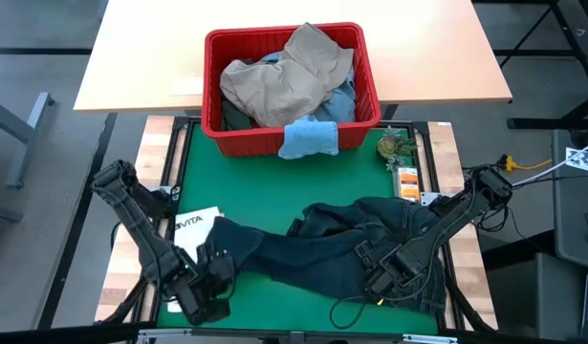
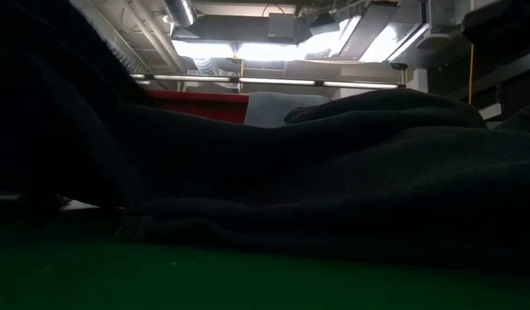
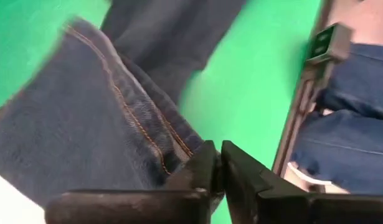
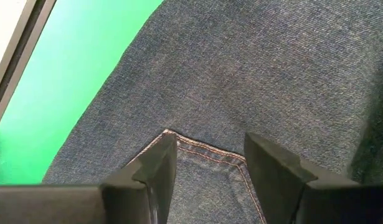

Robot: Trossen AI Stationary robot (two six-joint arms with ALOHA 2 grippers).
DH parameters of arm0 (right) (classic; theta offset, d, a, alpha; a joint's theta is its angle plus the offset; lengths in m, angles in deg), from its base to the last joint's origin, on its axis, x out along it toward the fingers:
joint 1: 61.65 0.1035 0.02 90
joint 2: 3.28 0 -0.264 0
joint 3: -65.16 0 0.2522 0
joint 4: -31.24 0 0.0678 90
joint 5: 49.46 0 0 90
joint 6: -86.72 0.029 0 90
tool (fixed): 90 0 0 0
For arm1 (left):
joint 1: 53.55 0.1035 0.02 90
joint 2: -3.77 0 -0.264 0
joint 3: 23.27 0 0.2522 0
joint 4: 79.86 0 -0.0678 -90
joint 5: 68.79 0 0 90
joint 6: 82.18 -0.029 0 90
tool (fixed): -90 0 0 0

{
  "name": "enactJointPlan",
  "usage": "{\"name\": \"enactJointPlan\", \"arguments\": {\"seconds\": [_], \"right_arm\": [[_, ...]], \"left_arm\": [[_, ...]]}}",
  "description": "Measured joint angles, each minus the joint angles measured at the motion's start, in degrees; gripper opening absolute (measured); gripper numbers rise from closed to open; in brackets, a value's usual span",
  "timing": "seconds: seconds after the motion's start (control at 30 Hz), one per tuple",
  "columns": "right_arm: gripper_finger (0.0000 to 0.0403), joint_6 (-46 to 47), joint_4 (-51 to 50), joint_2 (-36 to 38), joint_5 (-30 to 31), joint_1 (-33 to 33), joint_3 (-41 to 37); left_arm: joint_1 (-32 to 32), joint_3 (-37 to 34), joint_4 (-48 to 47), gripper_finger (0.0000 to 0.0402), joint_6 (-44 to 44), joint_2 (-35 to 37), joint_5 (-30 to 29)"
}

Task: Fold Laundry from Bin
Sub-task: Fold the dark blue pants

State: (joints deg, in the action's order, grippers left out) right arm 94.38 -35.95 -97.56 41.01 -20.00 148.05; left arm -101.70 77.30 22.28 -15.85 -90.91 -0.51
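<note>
The high view takes in the red bin (image 1: 289, 134) at the table's far edge, heaped with laundry. Dark navy jeans (image 1: 351, 250) sprawl across the near mat. The left gripper (image 3: 219, 168), nearly closed, sits at their hem; the right gripper (image 4: 207, 168) hovers wide open above the denim. A white bag (image 1: 193, 225) reads "VITA".

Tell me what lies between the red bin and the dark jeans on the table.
In the high view, only bare green mat lies between the bin and the dark jeans; a light blue cloth hangs over the bin's front rim.
</note>
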Motion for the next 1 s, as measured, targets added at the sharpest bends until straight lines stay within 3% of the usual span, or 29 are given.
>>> {"name": "enactJointPlan", "arguments": {"seconds": [0.2,0.53,0.7,0.77,0.87,1.0], "right_arm": [[0.0188,0.0,0.0,0.0,0.0,0.0,0.0],[0.0188,0.0,0.0,0.0,0.0,0.0,0.0],[0.0188,0.0,0.0,0.0,0.0,0.0,0.0],[0.0188,0.0,0.0,0.0,0.0,0.0,0.0],[0.0188,0.0,0.0,0.0,0.0,0.0,0.0],[0.0188,-0.2,0.0,0.0,0.7,0.0,0.0]], "left_arm": [[-0.1,-1.4,3.8,0.0091,-2.7,0.0,-1.7],[5.2,-1.4,8.4,0.0169,-9.0,0.0,-2.9],[9.1,-1.4,12.0,0.0183,-15.5,0.0,-14.6],[11.9,-1.4,12.2,0.0183,-18.0,0.0,-16.7],[17.3,-1.4,12.8,0.0180,-21.7,-0.6,-14.8],[24.6,-1.4,14.8,0.0176,-28.8,-3.0,-6.5]]}}
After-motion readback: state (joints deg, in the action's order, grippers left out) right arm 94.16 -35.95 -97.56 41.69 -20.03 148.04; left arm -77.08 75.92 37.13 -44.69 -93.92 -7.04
